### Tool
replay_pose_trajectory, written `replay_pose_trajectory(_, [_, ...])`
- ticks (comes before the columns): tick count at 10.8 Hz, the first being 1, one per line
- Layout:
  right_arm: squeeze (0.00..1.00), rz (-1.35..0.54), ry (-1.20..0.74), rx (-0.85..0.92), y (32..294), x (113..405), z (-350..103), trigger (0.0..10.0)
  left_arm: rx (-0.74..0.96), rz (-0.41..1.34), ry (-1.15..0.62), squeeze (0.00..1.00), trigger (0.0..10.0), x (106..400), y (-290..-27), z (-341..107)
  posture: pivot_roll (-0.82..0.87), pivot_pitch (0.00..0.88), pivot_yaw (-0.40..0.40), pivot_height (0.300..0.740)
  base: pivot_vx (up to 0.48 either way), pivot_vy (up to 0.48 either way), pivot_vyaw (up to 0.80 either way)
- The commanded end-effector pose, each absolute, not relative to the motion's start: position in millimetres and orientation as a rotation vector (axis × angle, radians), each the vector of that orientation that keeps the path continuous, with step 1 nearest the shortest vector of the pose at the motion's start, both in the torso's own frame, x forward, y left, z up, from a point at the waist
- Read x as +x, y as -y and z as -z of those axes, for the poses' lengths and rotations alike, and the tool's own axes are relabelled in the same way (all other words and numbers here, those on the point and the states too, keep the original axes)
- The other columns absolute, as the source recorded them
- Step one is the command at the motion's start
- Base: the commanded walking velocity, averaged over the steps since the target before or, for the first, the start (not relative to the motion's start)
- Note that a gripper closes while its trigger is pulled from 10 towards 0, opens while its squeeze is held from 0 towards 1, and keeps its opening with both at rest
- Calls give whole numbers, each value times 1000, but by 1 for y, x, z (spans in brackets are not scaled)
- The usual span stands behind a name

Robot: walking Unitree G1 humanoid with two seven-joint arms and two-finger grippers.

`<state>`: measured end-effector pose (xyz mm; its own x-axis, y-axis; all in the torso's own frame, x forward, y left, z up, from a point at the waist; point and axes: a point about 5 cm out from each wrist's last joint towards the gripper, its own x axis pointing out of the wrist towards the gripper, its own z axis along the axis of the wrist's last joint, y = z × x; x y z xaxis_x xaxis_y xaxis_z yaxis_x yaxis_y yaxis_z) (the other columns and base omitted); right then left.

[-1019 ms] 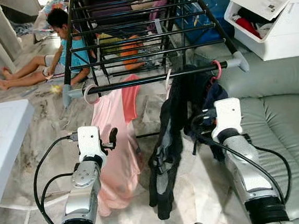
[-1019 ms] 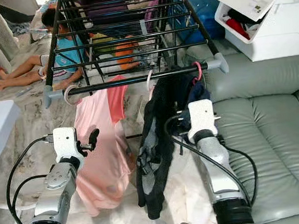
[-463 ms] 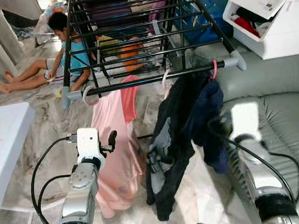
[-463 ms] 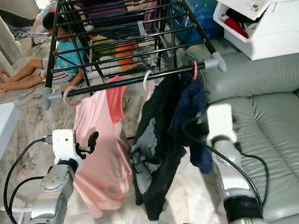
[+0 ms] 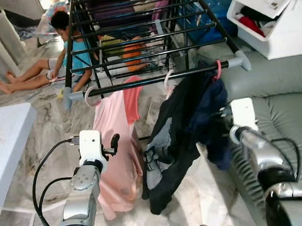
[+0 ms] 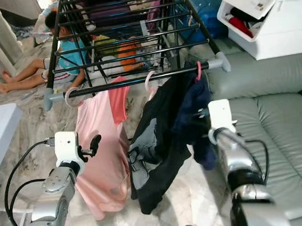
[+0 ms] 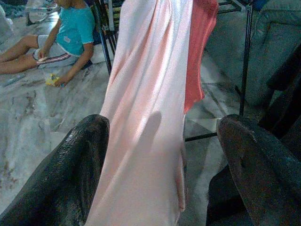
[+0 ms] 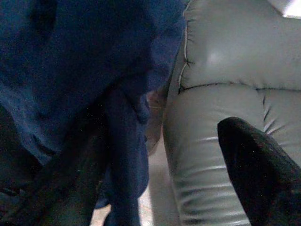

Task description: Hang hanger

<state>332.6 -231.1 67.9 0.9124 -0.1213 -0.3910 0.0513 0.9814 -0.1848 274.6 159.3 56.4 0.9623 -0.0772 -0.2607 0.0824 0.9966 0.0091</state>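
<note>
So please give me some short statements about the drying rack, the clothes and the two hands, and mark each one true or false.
1. The pink garment hangs from the front bar of the drying rack. True.
2. The left hand is closed on the pink garment. False: its fingers are apart, with the garment hanging ahead of them.
3. A person sits on the floor beyond the rack. True.
4. The dark blue garment lies on the sofa. False: it hangs from the bar on a pink hanger.
5. The right hand is beside the dark blue garment. True.

Spread left end effector (image 7: 160,165) fingers frame a hanging pink garment (image 7: 150,108) — person (image 7: 61,37) seated behind.
</note>
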Motion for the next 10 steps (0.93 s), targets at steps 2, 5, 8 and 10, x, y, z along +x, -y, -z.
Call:
replay_pose_trajectory(2, [0, 32, -412, -160, 227, 346, -78, 431, 19, 80, -280, 0, 10000, 273, -162, -57, 16, 22, 69, 740, 0, 0, 0])
replay_pose_trajectory(5, [0, -68, -469, -205, 227, 355, -83, 0, 12, 86, -301, 0, 10000, 273, -160, -56, 22, 31, 63, 740, 0, 0, 0])
replay_pose_trajectory(8, [0, -65, -527, -245, 240, 354, -82, 0, -3, 84, -317, 0, 10000, 275, -159, -58, 15, 46, 51, 740, 0, 0, 0])
replay_pose_trajectory(10, [0, -68, -516, -245, 240, 355, -84, 0, -8, 83, -319, 0, 10000, 276, -158, -58, 15, 49, 49, 740, 0, 0, 0])
